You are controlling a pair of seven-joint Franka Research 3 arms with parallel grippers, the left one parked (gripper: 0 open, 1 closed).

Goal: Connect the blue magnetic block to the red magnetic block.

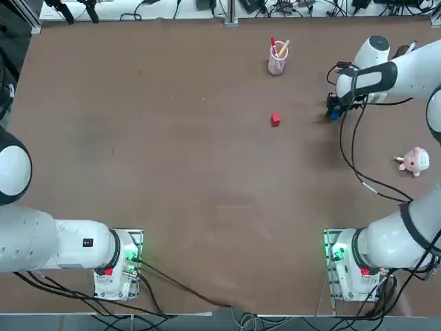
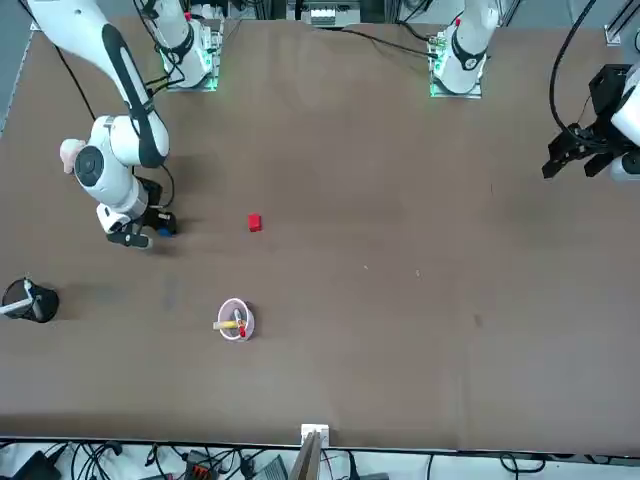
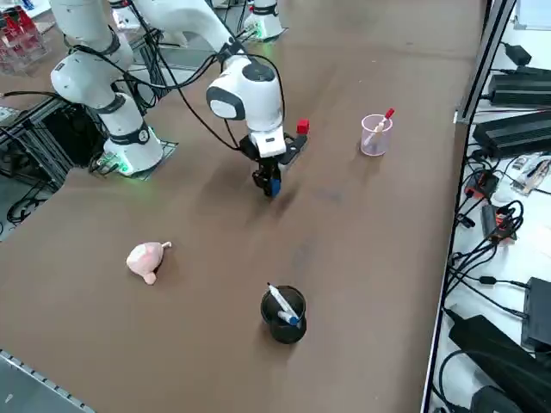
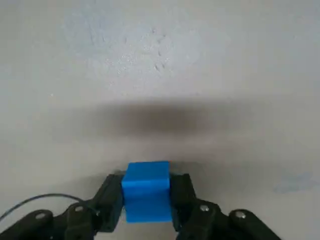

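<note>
The right gripper (image 4: 146,200) reaches out over the far right part of the brown table (image 1: 172,172), pointing down close to its surface. In the wrist view its two black fingers (image 4: 111,200) sit tight against opposite sides of the blue magnetic block (image 4: 146,191), so the jaws are parted only by the cube's width and closed on it. From overhead the blue magnetic block (image 1: 335,115) shows as a small blue spot under the hand; the side view also shows it (image 3: 273,185) between the fingertips, at or just above the tabletop; whether it rests on the table cannot be told.

The red magnetic block (image 1: 275,119) lies alone on the table, toward the middle from the gripper and a little beyond the table's centre line, apart from the blue one. The front view shows it (image 2: 254,223) likewise clear of the hand.

A clear plastic cup (image 1: 277,61) stands near the far edge, holding a red pen and a yellow one. A pink plush toy (image 1: 415,161) lies near the right edge. A black pen holder (image 3: 283,314) with a white and blue marker stands by the far right corner.

No readable writing or brand marks show on any of these things.
</note>
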